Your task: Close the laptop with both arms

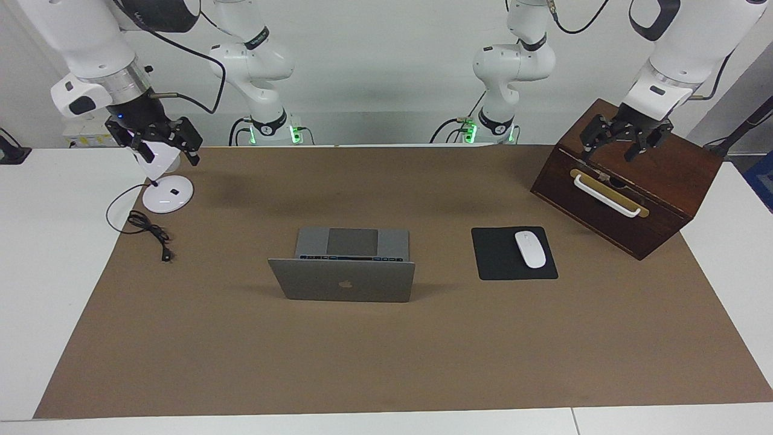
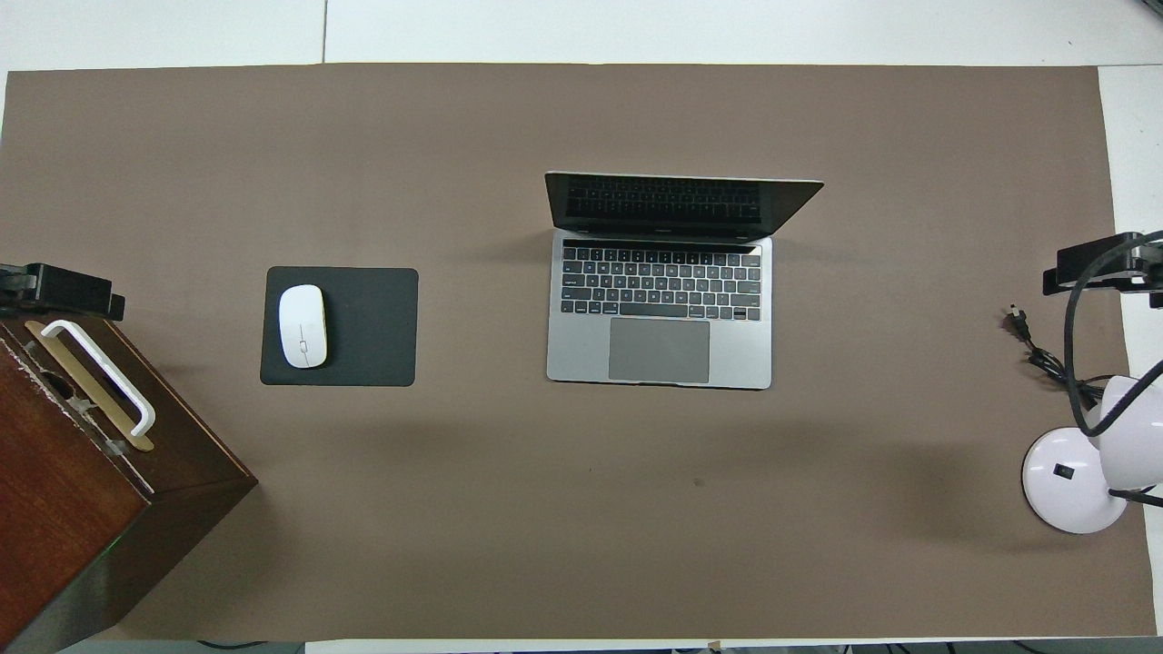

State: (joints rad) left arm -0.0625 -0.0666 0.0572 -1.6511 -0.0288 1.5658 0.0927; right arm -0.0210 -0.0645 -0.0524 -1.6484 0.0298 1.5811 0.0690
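The silver-grey laptop (image 1: 343,281) (image 2: 659,309) stands open in the middle of the brown mat. Its lid is upright, the apple logo faces away from the robots, and the keyboard and trackpad face them. My left gripper (image 1: 610,154) (image 2: 54,289) hangs open over the wooden box at the left arm's end, apart from the laptop. My right gripper (image 1: 164,151) (image 2: 1104,263) hangs open over the white lamp at the right arm's end, also well away from the laptop. Neither holds anything.
A black mouse pad (image 1: 495,257) (image 2: 372,327) carrying a white mouse (image 1: 529,249) lies beside the laptop toward the left arm's end. The dark wooden box (image 1: 628,193) has a white handle. A white desk lamp (image 1: 168,194) and its black cable (image 1: 148,232) sit at the right arm's end.
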